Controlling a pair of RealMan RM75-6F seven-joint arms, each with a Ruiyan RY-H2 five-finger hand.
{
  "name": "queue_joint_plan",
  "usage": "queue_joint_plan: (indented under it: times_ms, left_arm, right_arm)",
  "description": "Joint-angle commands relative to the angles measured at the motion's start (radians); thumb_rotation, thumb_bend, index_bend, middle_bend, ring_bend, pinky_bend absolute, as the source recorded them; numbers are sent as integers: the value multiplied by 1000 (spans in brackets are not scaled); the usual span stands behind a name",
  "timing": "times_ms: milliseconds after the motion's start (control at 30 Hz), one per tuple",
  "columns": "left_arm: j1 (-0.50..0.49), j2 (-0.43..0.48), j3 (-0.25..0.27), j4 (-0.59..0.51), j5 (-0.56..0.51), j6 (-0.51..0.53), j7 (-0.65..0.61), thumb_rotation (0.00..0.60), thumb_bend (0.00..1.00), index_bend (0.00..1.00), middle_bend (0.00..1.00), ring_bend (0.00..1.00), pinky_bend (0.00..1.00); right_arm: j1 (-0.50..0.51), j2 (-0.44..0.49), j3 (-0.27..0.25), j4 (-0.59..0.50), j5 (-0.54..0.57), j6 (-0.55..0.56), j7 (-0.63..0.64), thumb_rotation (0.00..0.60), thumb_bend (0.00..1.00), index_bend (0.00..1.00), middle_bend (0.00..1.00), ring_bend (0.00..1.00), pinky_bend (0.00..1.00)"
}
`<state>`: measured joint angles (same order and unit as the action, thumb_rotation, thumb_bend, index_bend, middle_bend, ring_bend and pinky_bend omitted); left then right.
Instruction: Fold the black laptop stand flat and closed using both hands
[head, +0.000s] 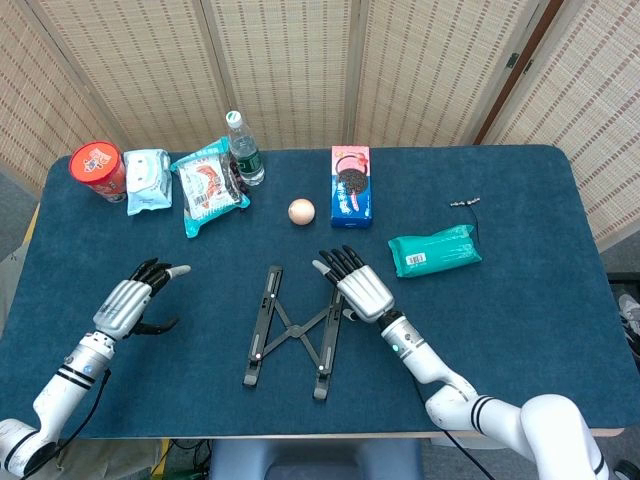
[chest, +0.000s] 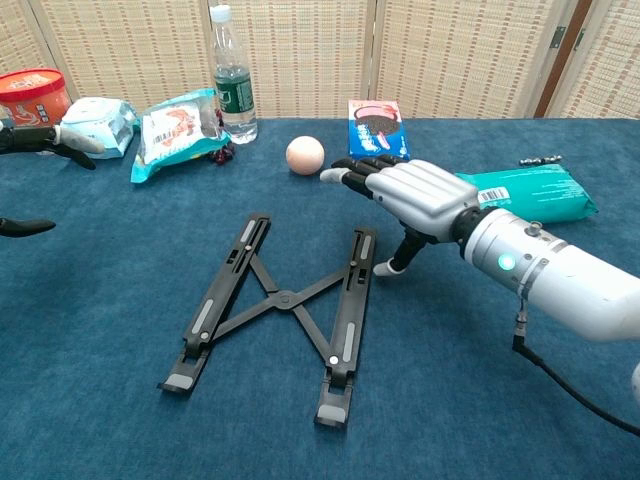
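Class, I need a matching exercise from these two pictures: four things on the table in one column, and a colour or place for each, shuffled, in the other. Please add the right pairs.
Things
1. laptop stand
2. ball
3. water bottle
4. red cup

Descriptions
A. far left end of the back row
B. black, spread open in an X between the two hands
C. peach-coloured, just left of the blue cookie box
D. clear, upright, with a white cap and a green label

Pairs: 1-B, 2-C, 3-D, 4-A
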<state>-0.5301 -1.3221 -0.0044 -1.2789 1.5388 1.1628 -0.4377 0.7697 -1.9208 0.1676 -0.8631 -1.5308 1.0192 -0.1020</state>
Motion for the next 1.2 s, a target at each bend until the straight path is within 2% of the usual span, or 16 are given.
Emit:
queue_joint_plan:
  times_ms: [33, 300, 467, 567, 667, 833, 933, 1033, 1200]
  left_arm:
    - [0, -1, -2, 1, 1, -1, 1, 600, 262, 133, 210, 117, 0]
    - [-4, -4, -12, 18, -16, -24, -7, 600, 262, 133, 209, 117, 0]
    - [-17, -18, -21, 56, -25, -49, -18, 600, 262, 133, 209, 117, 0]
    - [-32, -33, -24, 96, -20, -69, -21, 600, 262, 133, 209, 117, 0]
    - [-55, -53, -22, 143, -3, -89, -21, 600, 262, 133, 208, 117, 0]
    - [-105, -102, -12, 223, 37, -127, -16, 600, 262, 83, 160, 101, 0]
    - [-133, -142, -10, 273, 52, -146, -15, 600, 262, 46, 131, 94, 0]
    - [-156, -182, -7, 314, 62, -160, -21, 600, 262, 22, 126, 92, 0]
    - [-181, -234, -1, 357, 76, -164, -30, 600, 262, 4, 114, 88, 0]
  right_arm:
    - [28, -32, 17, 41, 11, -8, 11, 600, 0, 0, 0, 0, 0]
    - [103, -128, 38, 199, 25, -31, 30, 600, 0, 0, 0, 0, 0]
    - [117, -156, 46, 244, 28, 1, 107, 600, 0, 0, 0, 0, 0]
    - [90, -119, 22, 195, 7, 55, 145, 600, 1, 0, 0, 0, 0]
    - [55, -46, -12, 95, -27, 119, 147, 600, 0, 0, 0, 0, 0]
    - [10, 84, -71, -100, -91, 196, 74, 600, 0, 0, 0, 0, 0]
    - [-11, 126, -96, -178, -106, 207, 30, 600, 0, 0, 0, 0, 0]
    - [-20, 138, -115, -220, -113, 200, -3, 600, 0, 0, 0, 0, 0]
    - [-20, 127, -131, -220, -124, 182, -39, 600, 0, 0, 0, 0, 0]
